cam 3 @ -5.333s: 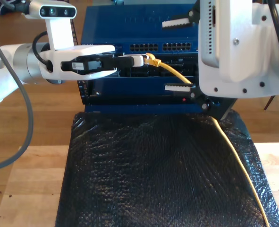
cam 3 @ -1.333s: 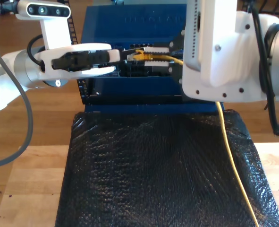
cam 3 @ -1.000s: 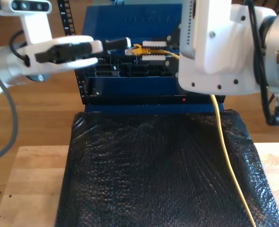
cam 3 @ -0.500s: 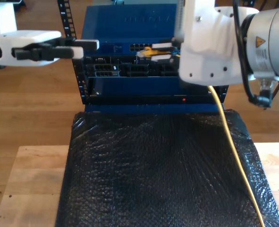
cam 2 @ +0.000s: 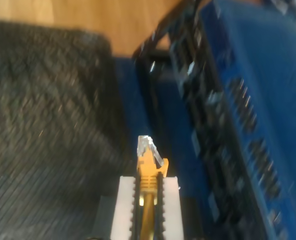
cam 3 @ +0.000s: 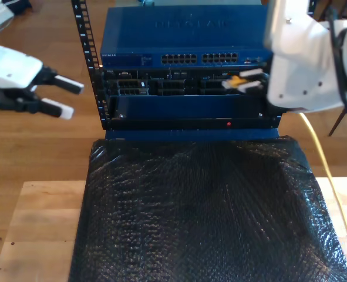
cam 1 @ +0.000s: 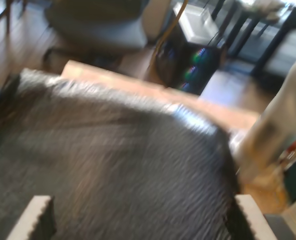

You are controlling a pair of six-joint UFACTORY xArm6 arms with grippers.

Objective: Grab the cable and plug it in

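Yellow boot and clear tip of the cable (cam 2: 149, 160) jut from between the pads of my second gripper (cam 3: 243, 80), which is pinched on the plug — its long axis runs straight out along the fingers, pointing towards the exterior view's left. In that view the plug hangs in front of the blue switch rack (cam 3: 182, 35), level with the dark middle row of ports and off to the rack's right end; the rest of the cord trails down past the black mat (cam 3: 202, 211). My first gripper (cam 3: 59, 97), fingers spread and empty, sits well apart on the exterior view's left. I judge the plug's axis lies roughly across the rack face rather than into a port — it needs turning before insertion.
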